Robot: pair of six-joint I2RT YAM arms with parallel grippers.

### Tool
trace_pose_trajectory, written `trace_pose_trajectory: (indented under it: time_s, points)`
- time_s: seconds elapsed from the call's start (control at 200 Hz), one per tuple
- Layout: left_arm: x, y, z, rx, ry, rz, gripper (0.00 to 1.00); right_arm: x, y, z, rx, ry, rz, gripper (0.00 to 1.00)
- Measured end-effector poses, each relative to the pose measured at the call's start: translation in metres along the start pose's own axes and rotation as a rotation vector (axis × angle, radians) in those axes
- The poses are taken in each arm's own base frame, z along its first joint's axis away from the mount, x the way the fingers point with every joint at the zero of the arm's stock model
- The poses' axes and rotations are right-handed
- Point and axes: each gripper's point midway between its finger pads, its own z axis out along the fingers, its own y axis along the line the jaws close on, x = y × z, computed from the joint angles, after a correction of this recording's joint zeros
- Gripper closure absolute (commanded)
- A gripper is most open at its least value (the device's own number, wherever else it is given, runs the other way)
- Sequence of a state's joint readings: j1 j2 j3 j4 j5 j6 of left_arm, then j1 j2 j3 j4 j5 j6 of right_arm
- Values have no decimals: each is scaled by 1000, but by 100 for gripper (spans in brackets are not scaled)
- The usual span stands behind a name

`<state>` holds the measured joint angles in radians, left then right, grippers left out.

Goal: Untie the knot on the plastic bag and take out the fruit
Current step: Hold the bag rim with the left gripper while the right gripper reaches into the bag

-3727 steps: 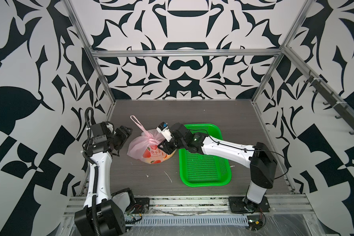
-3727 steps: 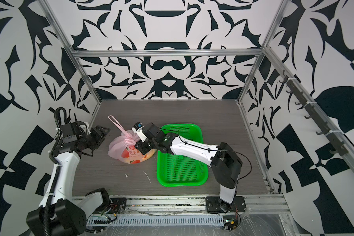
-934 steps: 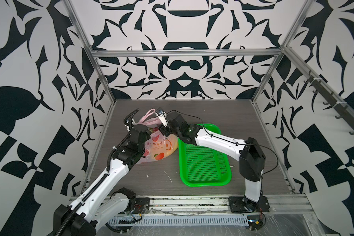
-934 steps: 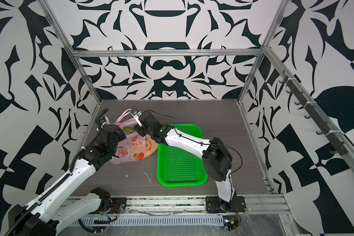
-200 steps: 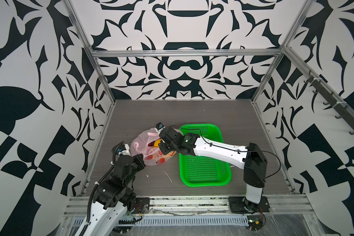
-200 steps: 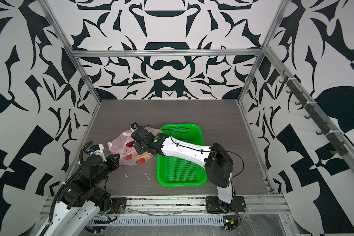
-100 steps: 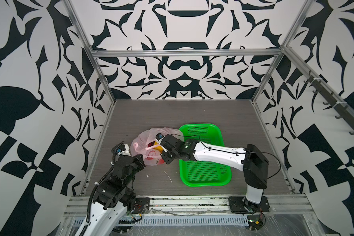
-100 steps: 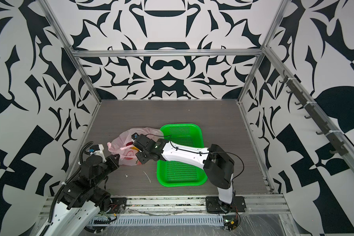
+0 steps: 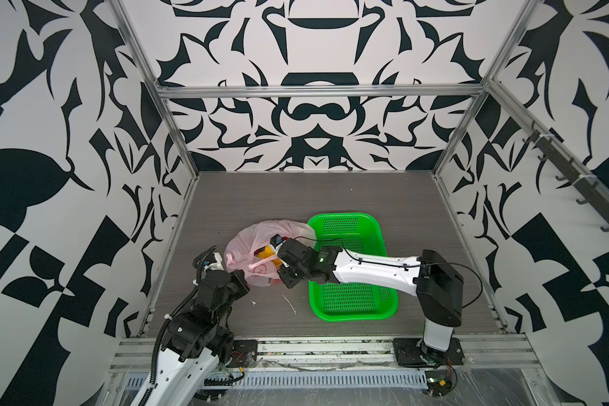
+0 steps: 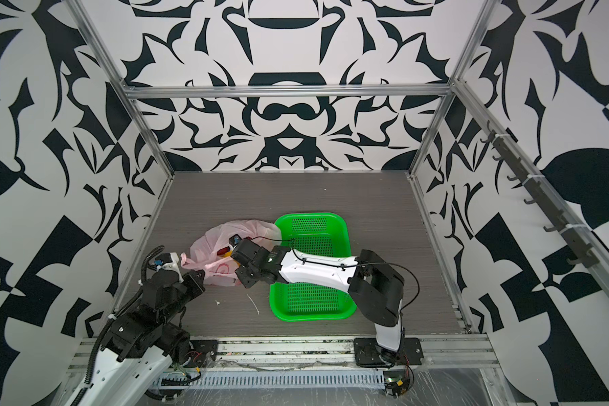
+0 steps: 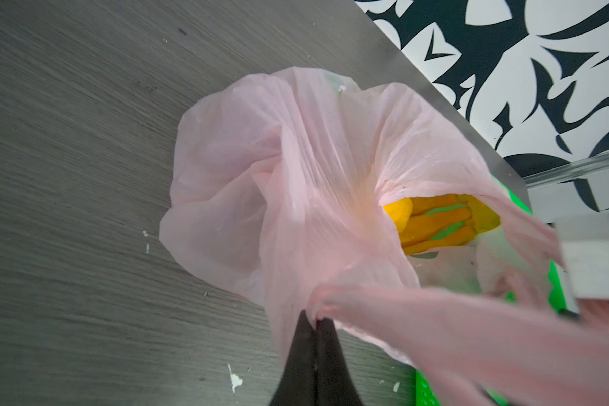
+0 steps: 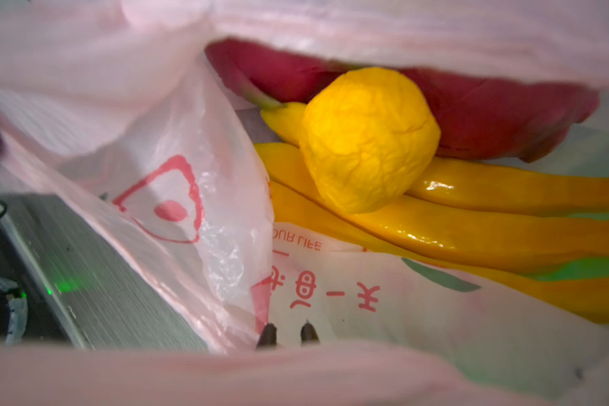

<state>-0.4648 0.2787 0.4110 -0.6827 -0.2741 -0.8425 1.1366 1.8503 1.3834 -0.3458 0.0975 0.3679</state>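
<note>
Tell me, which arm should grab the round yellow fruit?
Right. The right gripper sits inside the open plastic bag, tips slightly apart, facing the round yellow fruit. The left gripper is shut on the bag.

**Left arm** (image 9: pixel 187 369), on the near-left of the green basket (image 9: pixel 352 311): white shell links are joined by black joint housings. A black ribbed conduit (image 9: pixel 197 267) is routed beside a small white housing (image 9: pixel 214 259).

**Right arm** (image 9: pixel 373 269), above the basket: a long white link is dotted with small dark screw heads. Black wrist joints carry a green indicator light (image 9: pixel 320 260). A large black elbow block (image 9: pixel 440 291), a thin black cable (image 9: pixel 473 281) and a black base plate (image 9: pixel 426 353) are seen on the basket's near-right.

Dark, tapered fingers are fitted to the left gripper (image 11: pixel 316 321) and the right gripper (image 12: pixel 289 334).
</note>
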Motion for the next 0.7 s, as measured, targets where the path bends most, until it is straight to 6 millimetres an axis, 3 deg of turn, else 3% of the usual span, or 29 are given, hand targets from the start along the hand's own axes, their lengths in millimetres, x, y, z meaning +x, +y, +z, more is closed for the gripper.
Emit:
trace_pose_trajectory:
  time_s: [0.305,0.5,0.7]
  points:
    - [5,5,4,-15,9,1,100,-19,-16,-3,98,-84,46,67]
    - [3,4,2,-1,-2,-2,100,-50,-19,-10,122,-158,95,58]
    - [3,4,1,4,-6,-4,100,-62,-24,5,136,-167,138,52]
